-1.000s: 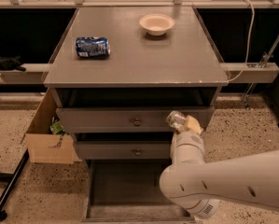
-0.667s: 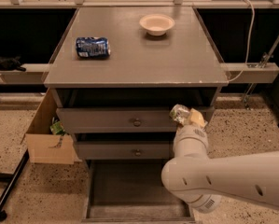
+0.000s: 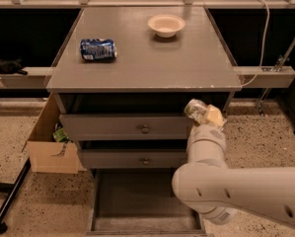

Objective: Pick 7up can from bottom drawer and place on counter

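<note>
- The robot's claw hung in front of the cabinet's right side, just under the front edge of the tabletop.
- The claw was pinching the 7up can, a small, crumpled, silvery-green thing that sat at the claw's left side.
- I could not tell which way the can's long axis ran, because the claw partly hid it.
- The tabletop lay above and beyond the claw, with bare surface up and to its left.
- The open drawer lay well below the claw, down and to its left.
- A blue can and a pale bowl rested on the tabletop, well apart from the claw.
- To my eye, the coming move turned on height: the can first had to rise past the tabletop's edge, then travel forward over it.
</note>
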Tool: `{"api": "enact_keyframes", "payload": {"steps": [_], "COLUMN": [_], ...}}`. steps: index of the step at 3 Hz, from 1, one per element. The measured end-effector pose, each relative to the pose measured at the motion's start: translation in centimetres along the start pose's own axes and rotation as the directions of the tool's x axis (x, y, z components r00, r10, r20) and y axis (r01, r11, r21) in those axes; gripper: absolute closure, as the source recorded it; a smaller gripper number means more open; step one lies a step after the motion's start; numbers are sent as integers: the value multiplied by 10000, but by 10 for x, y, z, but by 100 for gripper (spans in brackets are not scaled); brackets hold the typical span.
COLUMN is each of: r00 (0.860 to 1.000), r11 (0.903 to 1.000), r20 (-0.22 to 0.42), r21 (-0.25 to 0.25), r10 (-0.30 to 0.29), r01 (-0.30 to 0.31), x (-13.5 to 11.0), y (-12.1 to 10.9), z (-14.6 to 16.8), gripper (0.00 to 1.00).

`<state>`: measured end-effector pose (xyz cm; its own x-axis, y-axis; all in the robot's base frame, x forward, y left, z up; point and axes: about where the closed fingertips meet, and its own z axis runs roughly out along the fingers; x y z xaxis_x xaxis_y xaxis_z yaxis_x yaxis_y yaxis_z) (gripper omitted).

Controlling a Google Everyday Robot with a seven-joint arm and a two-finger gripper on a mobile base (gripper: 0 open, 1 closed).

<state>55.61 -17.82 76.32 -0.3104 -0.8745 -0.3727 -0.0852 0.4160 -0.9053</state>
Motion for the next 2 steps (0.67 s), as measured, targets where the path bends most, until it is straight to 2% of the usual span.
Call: {"api": "enact_keyframes", "payload": {"steps": [1, 2], "r00": [9981, 9981], "r11": [9954, 9954], "r20": [144, 144], "r21": [731, 731], "r10": [606, 606], "r01": [-615, -615], "x": [7, 7], "y": [-42, -42], "z": [-13, -13], "gripper": [100, 100]}}
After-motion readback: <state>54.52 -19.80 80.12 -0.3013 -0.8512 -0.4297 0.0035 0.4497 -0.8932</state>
